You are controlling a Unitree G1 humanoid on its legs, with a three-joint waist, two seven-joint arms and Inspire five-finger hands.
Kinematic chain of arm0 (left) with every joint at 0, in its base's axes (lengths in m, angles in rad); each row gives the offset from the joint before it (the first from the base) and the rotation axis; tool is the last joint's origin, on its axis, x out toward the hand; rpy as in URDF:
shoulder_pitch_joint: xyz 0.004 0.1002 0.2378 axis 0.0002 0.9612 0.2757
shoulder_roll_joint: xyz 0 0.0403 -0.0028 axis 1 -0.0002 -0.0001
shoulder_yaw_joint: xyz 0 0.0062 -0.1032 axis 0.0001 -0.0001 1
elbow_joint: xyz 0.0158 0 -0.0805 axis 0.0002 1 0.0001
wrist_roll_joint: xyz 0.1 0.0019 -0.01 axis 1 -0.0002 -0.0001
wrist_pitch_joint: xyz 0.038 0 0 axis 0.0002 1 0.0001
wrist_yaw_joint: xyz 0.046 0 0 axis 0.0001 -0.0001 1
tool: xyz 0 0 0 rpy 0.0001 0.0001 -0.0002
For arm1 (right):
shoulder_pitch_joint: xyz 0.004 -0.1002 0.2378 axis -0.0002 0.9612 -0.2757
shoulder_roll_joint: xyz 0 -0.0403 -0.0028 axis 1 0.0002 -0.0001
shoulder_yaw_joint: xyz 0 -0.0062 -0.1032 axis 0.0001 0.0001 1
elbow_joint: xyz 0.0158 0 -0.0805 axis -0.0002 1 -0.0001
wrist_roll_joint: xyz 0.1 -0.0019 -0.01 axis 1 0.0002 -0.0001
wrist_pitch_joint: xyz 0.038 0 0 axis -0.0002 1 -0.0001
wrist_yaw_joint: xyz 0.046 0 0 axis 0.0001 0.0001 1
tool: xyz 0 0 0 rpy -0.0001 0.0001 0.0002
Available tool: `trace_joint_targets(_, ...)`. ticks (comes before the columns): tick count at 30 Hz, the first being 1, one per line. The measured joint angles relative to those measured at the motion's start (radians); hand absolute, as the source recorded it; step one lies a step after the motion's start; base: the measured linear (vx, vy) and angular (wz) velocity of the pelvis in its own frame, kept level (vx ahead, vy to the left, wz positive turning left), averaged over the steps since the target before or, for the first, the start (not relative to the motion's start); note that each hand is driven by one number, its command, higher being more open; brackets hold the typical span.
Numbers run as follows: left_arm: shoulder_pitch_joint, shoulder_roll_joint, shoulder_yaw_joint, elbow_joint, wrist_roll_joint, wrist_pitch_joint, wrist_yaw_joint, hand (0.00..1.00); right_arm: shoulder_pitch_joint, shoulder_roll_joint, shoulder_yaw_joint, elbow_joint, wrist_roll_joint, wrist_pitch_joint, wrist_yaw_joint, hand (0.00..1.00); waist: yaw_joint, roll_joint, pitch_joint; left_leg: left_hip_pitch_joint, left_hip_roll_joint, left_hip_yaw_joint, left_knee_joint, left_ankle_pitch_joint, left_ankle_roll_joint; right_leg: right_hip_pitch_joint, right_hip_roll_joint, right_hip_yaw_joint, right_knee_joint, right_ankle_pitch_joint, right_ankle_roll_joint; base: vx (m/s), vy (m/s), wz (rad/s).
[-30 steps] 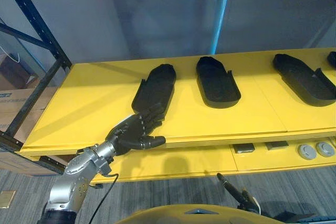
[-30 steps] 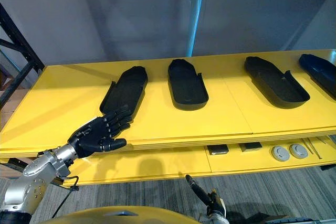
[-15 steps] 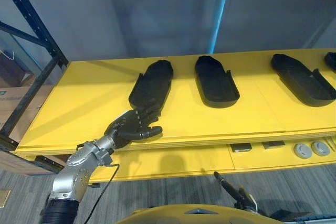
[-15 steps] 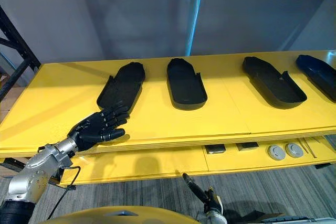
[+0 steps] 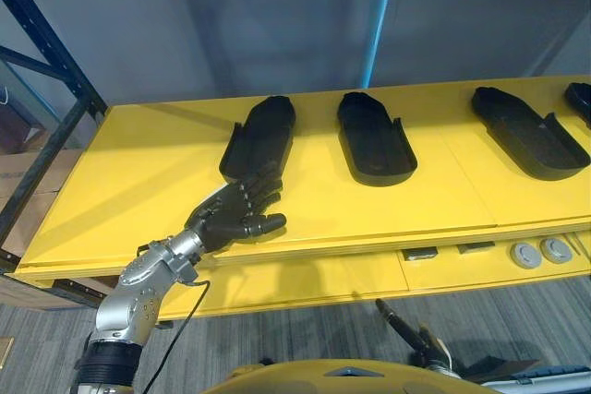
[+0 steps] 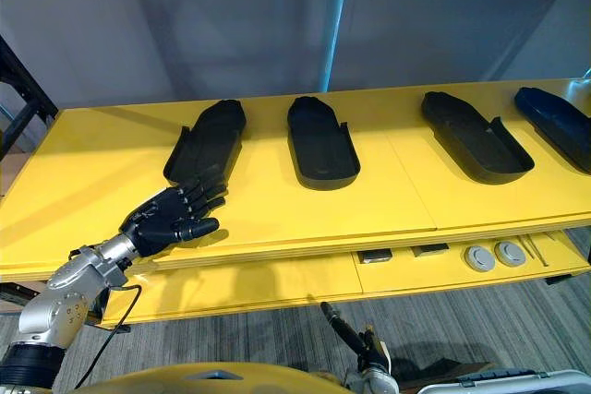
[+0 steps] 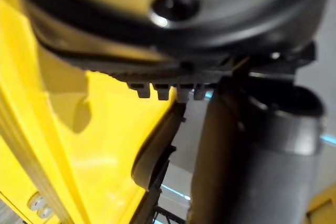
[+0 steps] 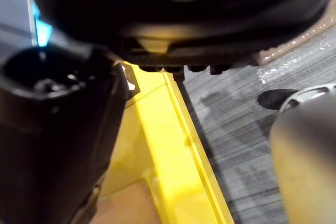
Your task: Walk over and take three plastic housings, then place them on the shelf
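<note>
Several long black plastic housings lie in a row on the yellow shelf point(image 5: 138, 163): the leftmost housing point(image 5: 259, 136), a second housing point(image 5: 372, 138), a third housing point(image 5: 526, 131) and another housing point(image 6: 559, 117) at the far right edge. My left hand point(image 5: 231, 217) is held open in the air over the shelf's front part. Its spread fingers point(image 5: 260, 193) lie at the near end of the leftmost housing, and its thumb is above the yellow surface. That housing point(image 7: 157, 150) also shows past the hand in the left wrist view. My right hand point(image 5: 402, 325) hangs low in front of the shelf, one straight finger showing.
A dark blue rack upright point(image 5: 46, 89) stands at the left, with cardboard boxes point(image 5: 18, 200) behind it. A lower yellow ledge point(image 5: 305, 279) carries two grey discs point(image 5: 540, 251) and small dark blocks point(image 5: 420, 253). A grey wall backs the shelf; grey carpet lies below.
The whole view has shifted, so the camera moved. My left hand has reached a little further over the shelf's front edge, its fingers staying at the leftmost housing's near end.
</note>
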Motion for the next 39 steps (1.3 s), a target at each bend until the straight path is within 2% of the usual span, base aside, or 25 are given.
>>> trace_joint_targets(3,0.001,-0.004,0.008,-0.067,-0.076,-0.050,-0.017,1.00,0.011,0.001,-0.014,0.001,-0.001,0.000,0.002,1.00,0.003,0.000,0.000,0.001,0.000,0.007,0.000,-0.003,-0.003,-0.002,-0.001,0.006,0.003,0.000,0.000,0.02,0.008,-0.05)
trace_joint_targets(5,0.004,-0.036,0.055,-0.131,-0.141,-0.092,-0.022,1.00,0.019,0.001,-0.014,0.000,-0.001,0.000,0.010,1.00,0.003,0.000,0.000,0.001,0.000,0.009,0.001,-0.004,-0.004,-0.004,-0.001,0.011,0.005,0.000,0.000,0.02,0.005,-0.04)
trace_joint_targets(9,0.032,-0.141,0.212,-0.249,-0.215,-0.229,-0.014,1.00,0.034,0.007,-0.018,0.001,0.000,0.000,0.019,1.00,0.005,0.000,-0.001,0.004,0.000,0.003,0.003,-0.004,-0.003,-0.005,-0.001,0.005,0.017,-0.003,-0.005,0.00,-0.001,0.02)
trace_joint_targets(10,0.045,-0.152,0.236,-0.271,-0.218,-0.247,-0.012,1.00,0.035,0.009,-0.023,0.001,0.000,0.000,0.018,1.00,0.005,0.000,-0.001,0.004,0.000,0.001,0.003,-0.004,-0.002,-0.004,-0.001,0.003,0.018,-0.003,-0.006,0.00,0.000,0.08)
trace_joint_targets(12,0.094,-0.191,0.313,-0.330,-0.242,-0.321,-0.011,1.00,0.037,0.015,-0.035,0.001,0.000,0.000,0.019,1.00,0.015,0.001,-0.001,0.005,-0.001,-0.008,0.000,-0.006,0.002,0.001,-0.002,-0.006,0.019,-0.004,-0.006,-0.01,0.000,0.10)
trace_joint_targets(14,0.112,-0.222,0.350,-0.348,-0.249,-0.365,0.005,1.00,0.040,0.020,-0.038,0.001,0.000,0.000,0.018,1.00,0.028,0.000,-0.003,0.005,-0.002,-0.014,0.000,-0.007,0.003,0.005,-0.002,-0.012,0.019,-0.004,-0.006,-0.02,-0.004,0.13)
trace_joint_targets(15,0.134,-0.255,0.382,-0.360,-0.243,-0.431,0.063,1.00,0.042,0.024,-0.044,0.001,0.000,0.000,0.018,1.00,0.029,-0.002,-0.004,0.005,-0.002,-0.027,0.000,-0.007,0.004,0.011,-0.002,-0.024,0.020,-0.005,-0.008,-0.02,-0.011,0.19)
trace_joint_targets(16,0.138,-0.268,0.392,-0.359,-0.233,-0.459,0.093,1.00,0.042,0.025,-0.045,0.001,0.000,0.000,0.017,1.00,0.029,-0.003,-0.005,0.005,-0.002,-0.031,0.000,-0.007,0.003,0.014,-0.002,-0.029,0.020,-0.006,-0.010,-0.01,-0.011,0.16)
trace_joint_targets(17,0.167,-0.367,0.402,-0.298,0.190,-0.783,0.547,1.00,0.033,0.018,-0.045,0.042,0.002,0.040,-0.012,1.00,0.054,-0.015,-0.031,-0.018,-0.001,-0.069,0.000,0.020,0.009,0.003,0.005,-0.055,0.038,-0.016,-0.020,0.00,-0.004,0.05)
trace_joint_targets(22,0.166,-0.367,0.397,-0.298,0.190,-0.783,0.547,1.00,0.036,0.018,-0.045,0.042,0.002,0.040,-0.012,1.00,0.054,-0.013,-0.030,-0.018,-0.001,-0.068,0.000,0.020,0.009,0.003,0.005,-0.055,0.038,-0.016,-0.020,0.00,0.000,0.00)
trace_joint_targets(25,0.166,-0.367,0.346,-0.311,0.191,-0.773,0.556,1.00,0.038,0.020,-0.054,0.042,0.013,0.040,-0.008,1.00,0.054,-0.013,-0.029,-0.019,-0.002,-0.068,0.000,0.021,0.010,-0.001,0.001,-0.056,0.045,-0.016,-0.021,0.00,0.000,-0.01)
trace_joint_targets(27,0.164,-0.361,0.294,-0.331,0.194,-0.746,0.565,1.00,0.038,0.020,-0.057,0.042,0.023,0.040,-0.005,1.00,0.051,-0.013,-0.029,-0.028,-0.002,-0.063,0.000,0.019,0.009,-0.015,-0.001,-0.054,0.054,-0.018,-0.023,0.00,0.004,-0.05)
trace_joint_targets(30,0.157,-0.342,0.209,-0.369,0.234,-0.684,0.569,1.00,0.039,0.025,-0.087,0.042,0.042,0.052,0.013,1.00,0.044,-0.016,-0.020,-0.033,-0.001,-0.044,0.000,0.011,0.016,-0.031,-0.002,-0.034,0.057,-0.015,-0.019,-0.01,0.019,-0.15)
trace_joint_targets(32,0.136,-0.315,0.143,-0.405,0.238,-0.634,0.564,1.00,0.042,0.033,-0.115,0.043,0.043,0.065,0.032,1.00,0.023,-0.016,-0.010,-0.033,0.001,-0.031,0.000,0.009,0.017,-0.036,-0.002,-0.031,0.058,-0.015,-0.019,0.01,0.018,-0.11)
trace_joint_targets(34,0.095,-0.299,0.109,-0.430,0.259,-0.586,0.540,1.00,0.048,0.035,-0.135,0.044,0.043,0.075,0.046,1.00,0.022,-0.021,-0.007,-0.038,0.002,-0.019,0.000,0.007,0.017,-0.047,-0.003,-0.021,0.059,-0.014,-0.016,0.02,0.018,-0.14)
trace_joint_targets(38,0.012,-0.274,0.050,-0.476,0.269,-0.488,0.480,1.00,0.068,0.041,-0.173,0.043,0.043,0.093,0.066,1.00,-0.005,-0.010,0.003,-0.032,0.004,0.004,0.007,-0.010,0.011,-0.047,-0.006,-0.002,0.058,-0.011,-0.013,0.06,0.027,-0.12)
trace_joint_targets(39,-0.002,-0.275,0.041,-0.473,0.268,-0.472,0.478,1.00,0.074,0.040,-0.173,0.043,0.043,0.094,0.067,1.00,-0.003,-0.010,0.003,-0.033,0.006,0.009,0.017,-0.015,0.008,-0.046,-0.007,0.001,0.059,-0.011,-0.013,0.10,0.039,-0.21)
